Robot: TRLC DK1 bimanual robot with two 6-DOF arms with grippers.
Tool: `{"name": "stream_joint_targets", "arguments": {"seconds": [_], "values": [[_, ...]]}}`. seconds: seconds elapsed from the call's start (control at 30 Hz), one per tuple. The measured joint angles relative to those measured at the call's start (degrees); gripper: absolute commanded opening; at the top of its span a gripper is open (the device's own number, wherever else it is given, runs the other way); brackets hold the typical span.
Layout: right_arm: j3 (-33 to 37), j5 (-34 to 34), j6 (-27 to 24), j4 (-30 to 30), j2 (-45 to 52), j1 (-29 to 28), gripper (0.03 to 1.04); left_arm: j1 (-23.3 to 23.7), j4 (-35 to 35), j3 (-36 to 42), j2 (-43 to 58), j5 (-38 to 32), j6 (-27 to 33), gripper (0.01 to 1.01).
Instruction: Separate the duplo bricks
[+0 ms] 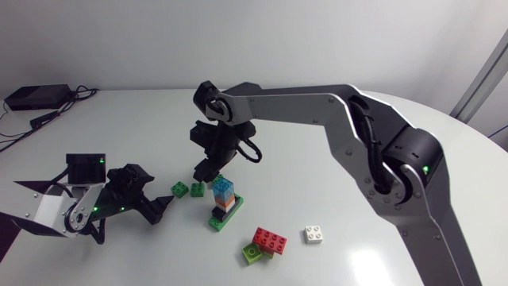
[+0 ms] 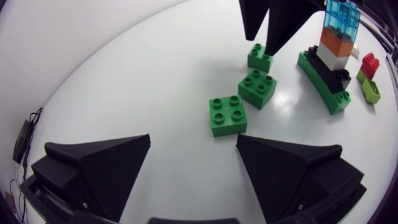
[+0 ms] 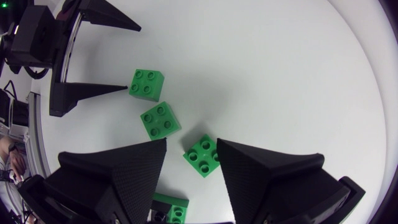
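The right gripper (image 3: 191, 146) hangs with its fingers spread, low over a loose green brick (image 3: 202, 155). The brick sits between the tips without being clamped, and I cannot tell whether either finger touches it. It lies turned at an angle to the fingers. If they close as they stand, they would likely catch its corners rather than its flat sides, and it could twist out or skid away.

Just beside this gripper stands the stack (image 1: 222, 200) — a green base, then black, white and orange bricks, with a clear blue one on top, not yet pulled apart. A careless descent or sideways shift could tip it or shove it across the table (image 1: 119, 127).

To the left lie a second green brick (image 3: 160, 120) and a third green brick (image 3: 147, 84). The third is close to a fingertip of the left gripper (image 2: 193, 140), which is also open and holding nothing — with both arms working this patch, they could collide.
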Motion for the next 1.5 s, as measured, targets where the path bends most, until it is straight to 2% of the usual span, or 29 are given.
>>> {"name": "stream_joint_targets", "arguments": {"seconds": [0.17, 0.33, 0.67, 0.93, 1.33, 1.5], "values": [[-1.07, 0.74, 0.00, 0.96, -0.13, -0.13, 0.65, 0.02, 1.75, 2.34, 1.70, -3.04, -0.02, 0.970], [-5.38, 2.69, 0.02, 2.99, -2.05, -1.07, 0.65, 0.02, 5.11, 3.52, 3.58, -6.34, 0.00, 0.970], [-10.78, 4.66, 0.02, 7.02, -7.76, -3.34, 0.65, 0.44, 5.95, 5.03, 7.02, -6.56, 0.00, 0.970], [-12.96, 7.50, 0.02, 8.74, -7.85, -3.39, 0.44, -0.66, 6.82, 6.56, 8.85, -6.60, -0.02, 0.970], [-12.20, 7.72, 0.00, 8.59, -5.20, -3.41, 0.44, -6.34, 7.34, 8.07, 10.21, -8.09, -1.73, 0.970], [-11.65, 6.75, 0.00, 8.00, -4.85, -3.17, 0.44, -7.26, 7.37, 8.07, 10.25, -8.28, -2.97, 0.970]]}}
